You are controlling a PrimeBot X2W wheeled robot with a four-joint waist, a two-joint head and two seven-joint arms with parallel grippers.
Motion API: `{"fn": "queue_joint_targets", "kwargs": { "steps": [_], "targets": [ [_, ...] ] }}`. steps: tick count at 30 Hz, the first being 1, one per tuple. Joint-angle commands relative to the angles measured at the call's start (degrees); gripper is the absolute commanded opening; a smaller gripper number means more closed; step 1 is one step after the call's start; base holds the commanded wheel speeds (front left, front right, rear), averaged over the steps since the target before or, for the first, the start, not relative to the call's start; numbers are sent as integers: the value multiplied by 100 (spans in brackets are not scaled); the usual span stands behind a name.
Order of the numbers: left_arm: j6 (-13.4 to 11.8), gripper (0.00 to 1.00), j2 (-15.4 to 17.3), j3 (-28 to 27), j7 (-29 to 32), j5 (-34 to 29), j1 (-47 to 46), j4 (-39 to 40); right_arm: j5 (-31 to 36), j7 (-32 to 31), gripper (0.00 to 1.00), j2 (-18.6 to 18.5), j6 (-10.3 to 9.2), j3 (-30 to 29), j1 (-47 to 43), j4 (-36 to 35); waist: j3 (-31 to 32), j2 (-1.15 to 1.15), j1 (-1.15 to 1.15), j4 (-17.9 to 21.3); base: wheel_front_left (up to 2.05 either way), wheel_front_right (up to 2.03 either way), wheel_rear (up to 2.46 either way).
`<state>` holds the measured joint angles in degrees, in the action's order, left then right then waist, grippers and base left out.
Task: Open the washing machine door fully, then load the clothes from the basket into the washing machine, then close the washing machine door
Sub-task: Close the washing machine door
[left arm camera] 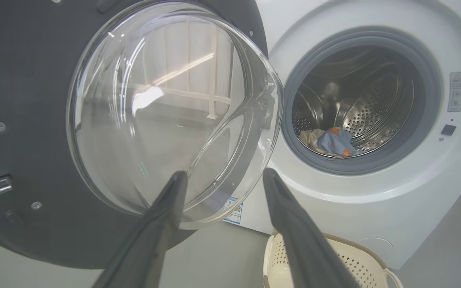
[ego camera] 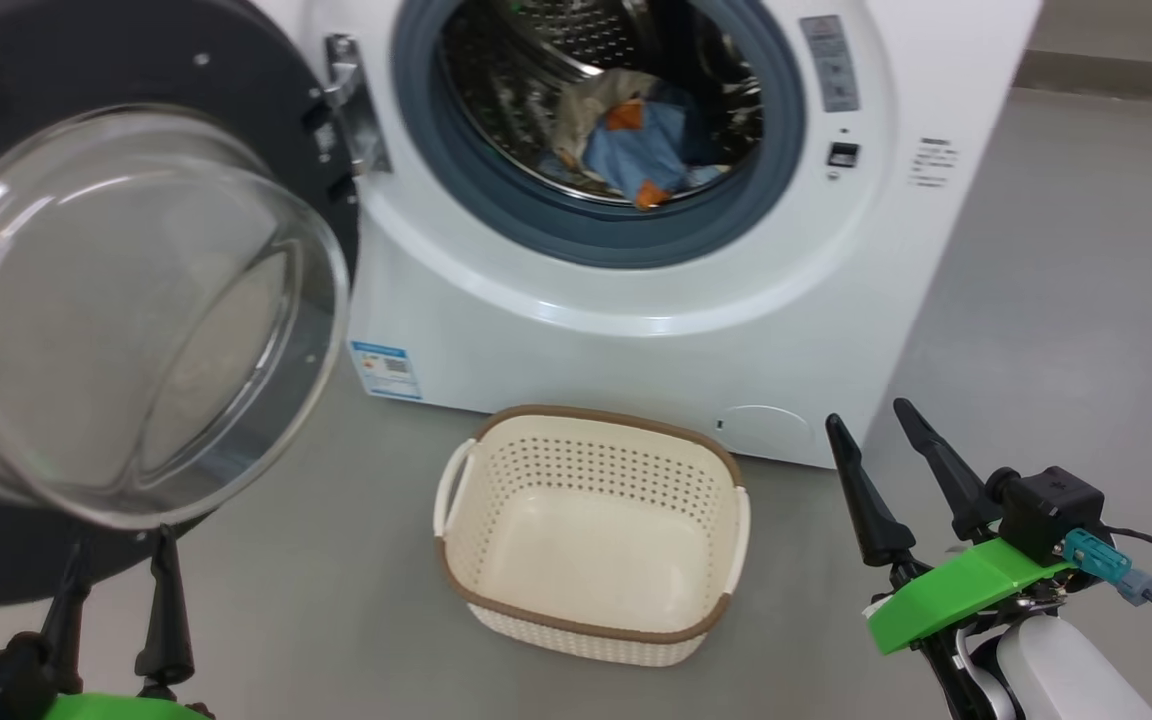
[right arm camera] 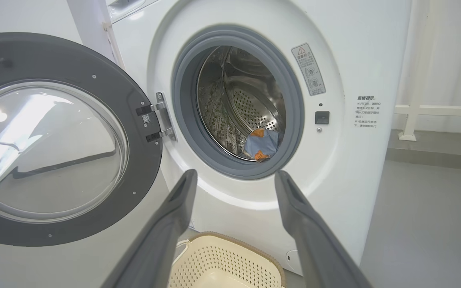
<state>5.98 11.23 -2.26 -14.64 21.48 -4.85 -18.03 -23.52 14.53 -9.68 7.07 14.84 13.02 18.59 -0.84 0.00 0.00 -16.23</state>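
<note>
Bulging clear glass in a wide black rim: that's the round washing machine door (ego camera: pixel 136 300), swung wide on its hinge and looming right up close. Just under its lower edge sits the left tool (ego camera: pixel 126 540), long dark fingers spread, nothing between them. At lower right, the right tool (ego camera: pixel 866 412) is likewise spread and empty, hovering above the grey floor (ego camera: pixel 1036 350).

The small cream perforated, brown-rimmed basket (ego camera: pixel 596 412) is bare inside, standing on the floor just before the big white front-loading washing machine (ego camera: pixel 636 340). And the clothes (ego camera: pixel 636 150), a cream garment and light blue printed fabric, are down in the steel drum. So loading looks finished, and closing the door is what's left.

Watch out, though: the heap lies close to the grey rubber ring (ego camera: pixel 576 235), and a trailing fold could get pinched as the door shuts. A push on that slick curved glass could slide off, so the rim looks the safer contact. Too gentle a swing, and the door may not latch.
</note>
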Motion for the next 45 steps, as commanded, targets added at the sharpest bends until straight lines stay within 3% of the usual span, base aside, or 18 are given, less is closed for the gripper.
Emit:
{"fn": "queue_joint_targets", "kwargs": {
  "steps": [1, 18, 45],
  "targets": [
    [-20, 100, 108, -233, -36, -84, -178, 175, -41, 47, 100, -52, 42, 124, 52, -101, 34, 0, 0, -331, 0, 0, 0],
    [-164, 100, 60, -359, -36, -276, -218, -16, -61, 47, 100, -6, 42, 143, 78, -51, 4, 0, 0, -1020, 0, 0, 0],
    [-131, 100, -9, -480, -36, -379, -283, -43, -86, 47, 100, -51, 42, 181, 130, -14, -28, 0, 0, -1087, 0, 0, 0]
  ]
}}
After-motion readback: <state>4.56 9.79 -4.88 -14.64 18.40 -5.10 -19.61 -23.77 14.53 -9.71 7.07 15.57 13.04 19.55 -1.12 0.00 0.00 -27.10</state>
